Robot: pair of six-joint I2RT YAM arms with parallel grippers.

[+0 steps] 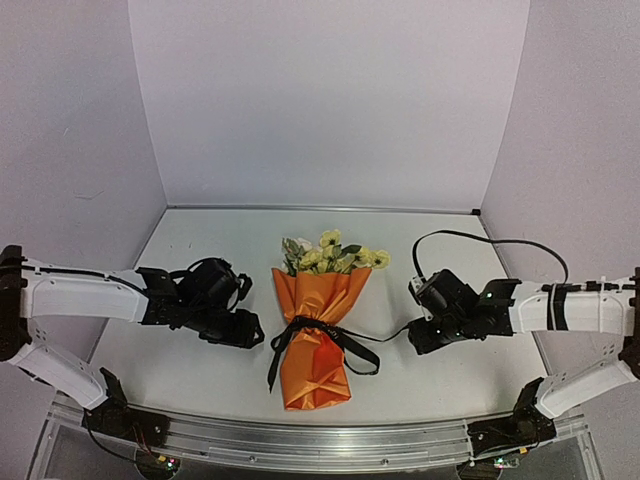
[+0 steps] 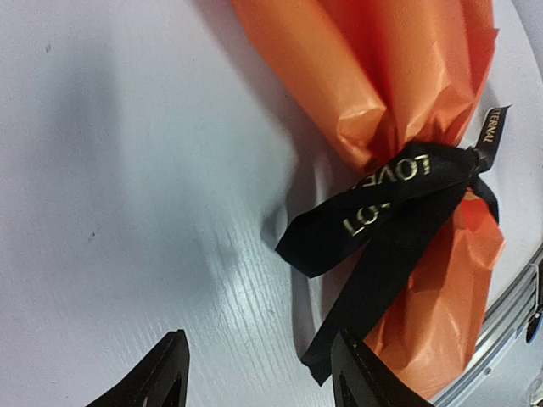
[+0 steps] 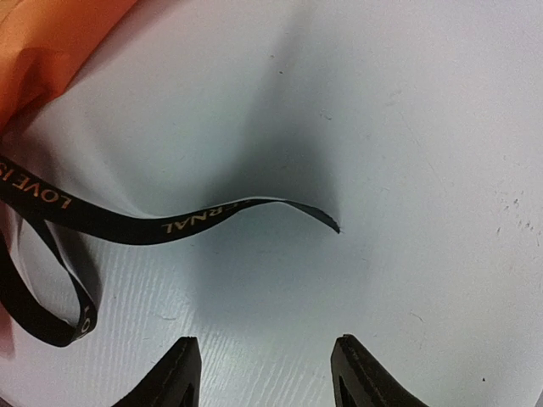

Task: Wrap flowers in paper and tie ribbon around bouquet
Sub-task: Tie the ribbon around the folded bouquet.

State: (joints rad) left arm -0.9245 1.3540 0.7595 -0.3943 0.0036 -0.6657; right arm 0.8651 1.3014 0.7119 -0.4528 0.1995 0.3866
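On table (image 1: 200,250), bouquet (image 1: 320,300), ribbon (image 1: 298,325) tied round it

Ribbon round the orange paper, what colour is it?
The narrow fabric ribbon is black with small gold lettering, clearest in the left wrist view.

Paper (image 2: 399,68) orange, slightly glossy, creased; ribbon (image 2: 424,182) matt black fabric, gold lettering; counter (image 2: 127,212) smooth white, faint grain.

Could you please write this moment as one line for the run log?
bouquet: wrapped, lying flat | ribbon: tied around it, ends loose | left gripper: open, empty | right gripper: open, empty, beside ribbon end
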